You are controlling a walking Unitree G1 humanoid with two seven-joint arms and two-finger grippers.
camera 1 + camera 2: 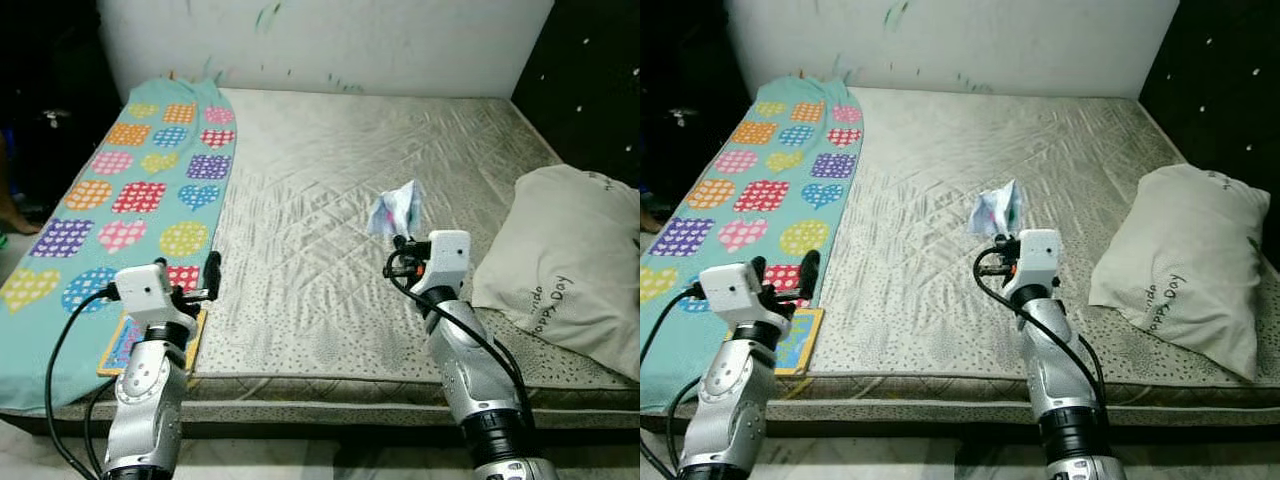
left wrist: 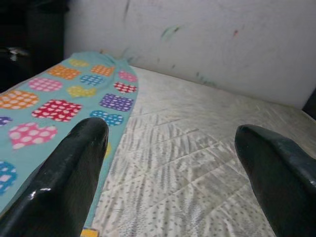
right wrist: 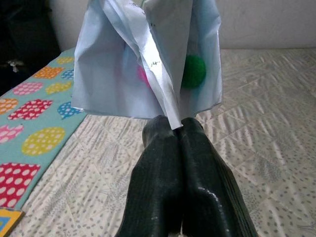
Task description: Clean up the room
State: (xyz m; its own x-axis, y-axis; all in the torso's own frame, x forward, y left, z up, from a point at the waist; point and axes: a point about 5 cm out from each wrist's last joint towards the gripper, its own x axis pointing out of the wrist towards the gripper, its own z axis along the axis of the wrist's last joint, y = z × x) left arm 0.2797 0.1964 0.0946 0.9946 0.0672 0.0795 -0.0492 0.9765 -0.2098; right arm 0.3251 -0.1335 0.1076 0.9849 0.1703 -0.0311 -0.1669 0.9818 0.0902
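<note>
Pinching a crumpled paper (image 1: 397, 210) mid-mattress (image 1: 320, 170), head view: right gripper (image 1: 400, 243), pillow (image 1: 570, 265) at 3 o'clock. Left wrist: left gripper (image 2: 173, 173) released, heart-print sheet (image 2: 54, 98) at 9. Right wrist: fingers (image 3: 197, 168) clenched on paper.

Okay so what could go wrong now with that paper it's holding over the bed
The right end effector pinches the crumpled paper only by its lower edge, so it may slip or tear loose and land on the mattress. The open left end effector sits close to the colourful book at the mattress edge and might nudge it off.
</note>
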